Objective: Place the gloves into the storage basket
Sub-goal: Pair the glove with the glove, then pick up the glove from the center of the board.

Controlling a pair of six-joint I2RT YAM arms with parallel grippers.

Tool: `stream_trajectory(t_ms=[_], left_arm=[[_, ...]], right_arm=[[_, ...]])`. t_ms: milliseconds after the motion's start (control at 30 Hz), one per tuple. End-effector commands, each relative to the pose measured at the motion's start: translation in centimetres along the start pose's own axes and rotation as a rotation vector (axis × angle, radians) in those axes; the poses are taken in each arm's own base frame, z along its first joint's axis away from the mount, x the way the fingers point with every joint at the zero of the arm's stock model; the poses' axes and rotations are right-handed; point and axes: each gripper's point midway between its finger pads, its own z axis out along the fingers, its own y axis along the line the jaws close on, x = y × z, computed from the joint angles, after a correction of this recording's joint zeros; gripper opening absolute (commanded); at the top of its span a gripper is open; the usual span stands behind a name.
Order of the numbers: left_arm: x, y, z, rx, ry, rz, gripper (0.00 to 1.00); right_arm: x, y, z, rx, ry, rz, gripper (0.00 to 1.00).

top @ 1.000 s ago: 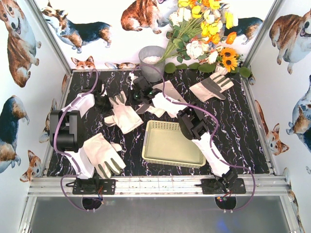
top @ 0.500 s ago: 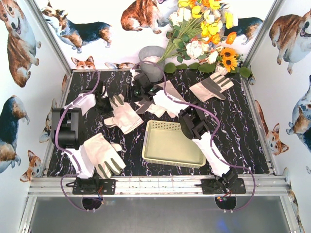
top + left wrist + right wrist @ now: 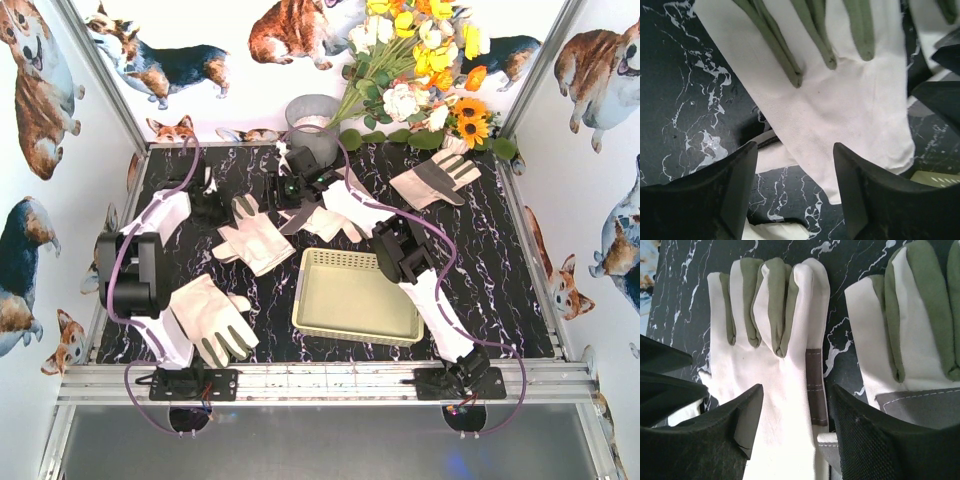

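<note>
The storage basket is pale cream and lies between the two arms with nothing in it. Gloves lie around it: one front left, one left of centre, one back right, and more under the right arm. My left gripper hangs open over a white glove with olive fingers, gripping nothing. My right gripper is open above a white glove, its olive fingertips pointing away. A second glove lies just to its right.
A grey bucket stands at the back centre beside a bunch of artificial flowers. Dog-print walls and metal rails close in the dark marble table. A corner of the basket shows in the left wrist view.
Both grippers have gone from shut to open. Each has drifted slightly toward the back of the table. The gloves have barely shifted.
</note>
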Motion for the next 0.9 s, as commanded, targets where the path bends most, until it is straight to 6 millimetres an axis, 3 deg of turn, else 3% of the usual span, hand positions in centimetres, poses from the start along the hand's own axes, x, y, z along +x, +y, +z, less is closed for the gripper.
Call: stream_trajectory(t_ms=[0,300,500,667,867], left_arm=[[-1.8,-0.1,-1.8,0.064,-0.071,-0.017,0.58],[-2.4,0.0,-0.1,0.207,-0.042,-0.084,0.62],[-1.7,1.0,1.9,0.208,0.009,-0.071,0.62],[-0.7,2.1,3.3,0.178,0.056,-0.063,0.6],[0.5,2.4,4.6,0.185,0.104,-0.046,0.49]], right_arm=[[-2.6,3.6,-2.4,-0.107,-0.027,0.002,0.6],[-1.2,2.0,-0.4,-0.139,0.029,0.086,0.63],[-0.3,1.2,1.1,-0.156,0.057,0.123,0.67],[0.6,0.3,2.0,-0.144,0.076,0.146,0.68],[1.9,-0.2,2.8,-0.157,0.113,0.182,0.7]])
